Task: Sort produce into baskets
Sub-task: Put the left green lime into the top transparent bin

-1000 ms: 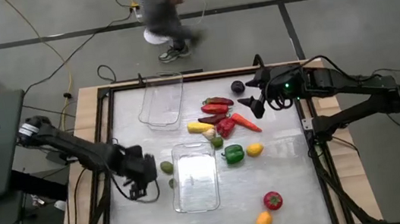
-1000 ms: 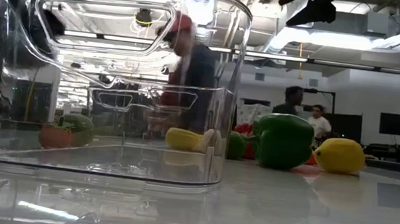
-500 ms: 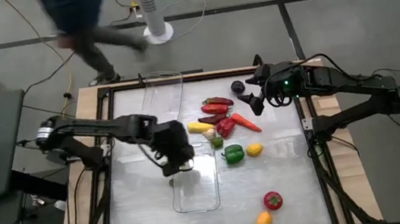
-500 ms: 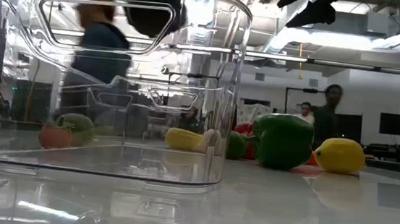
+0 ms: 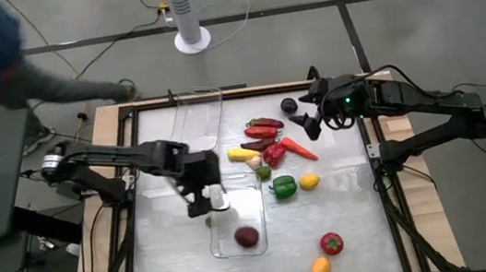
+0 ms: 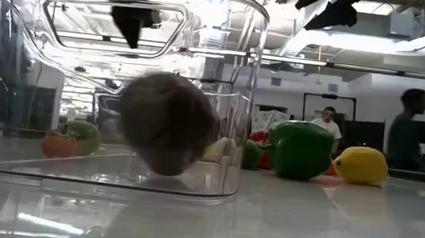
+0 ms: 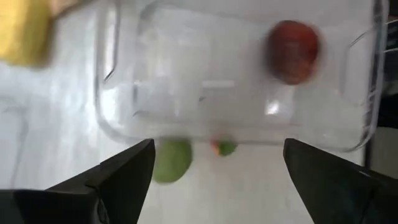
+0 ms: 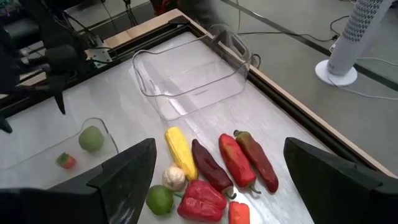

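Plum (image 5: pixel 247 237) in near basket (image 5: pixel 252 191), veg pile (image 5: pixel 267 142) behind.

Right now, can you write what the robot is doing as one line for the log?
left gripper: fingers open above near basket | plum: loose inside that basket | right gripper: waiting open beside the pepper pile

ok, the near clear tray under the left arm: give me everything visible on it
The near tray is a clear, see-through plastic rectangle with rounded corners and a cut-out handle in its end wall. It sits flat and upright on the table, long axis running away from the front edge. One dark reddish-purple fruit lies inside, blurred. A lime sits just outside. The left pincer hovers open above its far end.
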